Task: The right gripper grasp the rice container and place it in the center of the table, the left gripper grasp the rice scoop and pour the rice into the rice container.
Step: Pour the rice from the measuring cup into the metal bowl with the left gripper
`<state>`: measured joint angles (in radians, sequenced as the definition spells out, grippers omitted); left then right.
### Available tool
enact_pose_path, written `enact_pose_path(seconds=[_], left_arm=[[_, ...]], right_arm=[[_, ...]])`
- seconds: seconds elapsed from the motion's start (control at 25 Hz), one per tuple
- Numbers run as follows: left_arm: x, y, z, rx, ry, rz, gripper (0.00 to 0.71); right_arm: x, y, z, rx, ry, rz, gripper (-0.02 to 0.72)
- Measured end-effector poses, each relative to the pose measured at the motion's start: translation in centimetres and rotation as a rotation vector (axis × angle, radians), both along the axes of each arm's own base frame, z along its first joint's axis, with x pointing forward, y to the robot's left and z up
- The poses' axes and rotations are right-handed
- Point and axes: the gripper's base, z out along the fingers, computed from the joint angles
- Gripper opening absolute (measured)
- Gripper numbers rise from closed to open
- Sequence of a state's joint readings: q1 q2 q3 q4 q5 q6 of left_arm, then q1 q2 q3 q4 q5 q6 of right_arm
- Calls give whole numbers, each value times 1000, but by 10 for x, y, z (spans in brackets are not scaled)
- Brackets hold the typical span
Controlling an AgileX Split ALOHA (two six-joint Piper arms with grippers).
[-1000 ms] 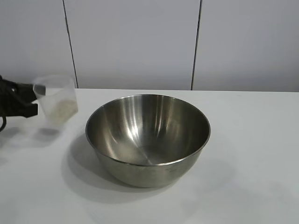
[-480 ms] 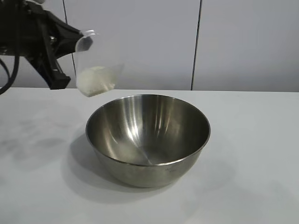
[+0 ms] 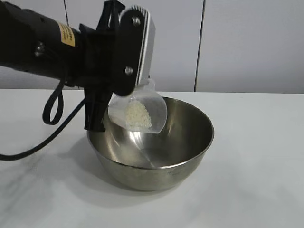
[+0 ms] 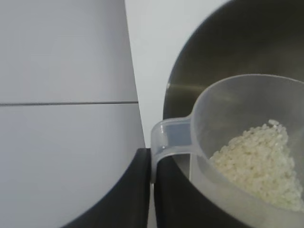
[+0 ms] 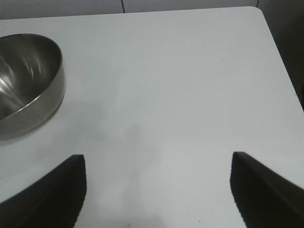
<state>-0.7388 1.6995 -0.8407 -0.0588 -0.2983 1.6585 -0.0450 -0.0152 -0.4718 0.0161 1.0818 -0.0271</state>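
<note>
Left side of the exterior view: the left gripper point(image 3: 124, 97) reaches in over the far-left rim of the rice container point(image 3: 152, 156); its fingers are clamped together on the little side handle of the rice scoop point(image 3: 138, 113), a hold the left wrist view confirms, with the handle pinched between the dark jaws. The scoop is tipped steeply on its side, its mouth turned toward the bowl's interior, held above the bowl and not touching it as far as can be seen; the rice point(image 3: 137, 116) is heaped against the scoop's lower wall, near the lip; no grains are visible on the bowl's floor.

Centre: the rice container stands upright on the table point(image 3: 256, 156), roughly mid-table; the placing step is judged complete.

Right side: the right gripper point(image 5: 156, 190) is parked well apart from the bowl, jaws spread wide and holding nothing.

Assessment: grasp of the scoop done; carry over the bowl done; the pour is begun in posture only; further tilt is judged necessary to discharge the rice.
</note>
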Motion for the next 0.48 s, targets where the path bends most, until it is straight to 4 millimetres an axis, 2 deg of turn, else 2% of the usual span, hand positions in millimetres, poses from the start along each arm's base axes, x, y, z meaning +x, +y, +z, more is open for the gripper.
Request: enact_pose_path(seconds=[0.2,0.48], left_arm=[[7,0,-3,235,-262,-85,8],[9,-4,8,465,-587,-162,8]], right_arm=[[0,0,0,0,0,0,568],[0,0,0,0,0,0,568]])
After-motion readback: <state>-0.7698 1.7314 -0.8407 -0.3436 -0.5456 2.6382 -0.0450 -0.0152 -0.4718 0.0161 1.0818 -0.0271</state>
